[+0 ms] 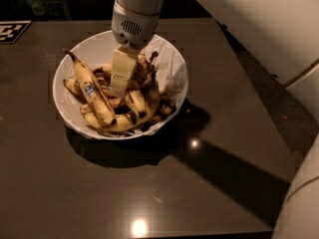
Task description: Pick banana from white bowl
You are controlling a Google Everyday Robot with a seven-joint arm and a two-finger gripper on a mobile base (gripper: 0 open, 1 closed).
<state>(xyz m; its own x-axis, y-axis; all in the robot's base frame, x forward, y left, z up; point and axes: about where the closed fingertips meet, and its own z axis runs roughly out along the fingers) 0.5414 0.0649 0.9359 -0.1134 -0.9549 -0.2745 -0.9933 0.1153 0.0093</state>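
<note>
Close to the near edge of the dark glossy table (60, 193) there is a bright spot of light (139, 228), and a second, smaller one (193, 143) is nearer to the middle. A long dark shadow (229, 178) goes from the right near corner toward the bowl.

The white bowl (66, 114) stands in the far half of the table, a little to the left of the middle. It is close to the far edge. Inside it there is a thin paper lining (172, 66) and a pile of overripe bananas. The banana (148, 108) is in the bowl, on the near right side of the pile. It is long and curved, with dark brown blotches. On the left side of the pile lies another banana with a small blue sticker (92, 92), its stem pointing to the far left corner.

The gripper (119, 86) comes down from above into the middle of the pile, just beside the banana. If it is open or closed, I cannot tell, and I also cannot tell if it touches the banana.

At the far left corner lies a black and white marker (11, 31). The white arm (259, 29) passes over the far right corner.
</note>
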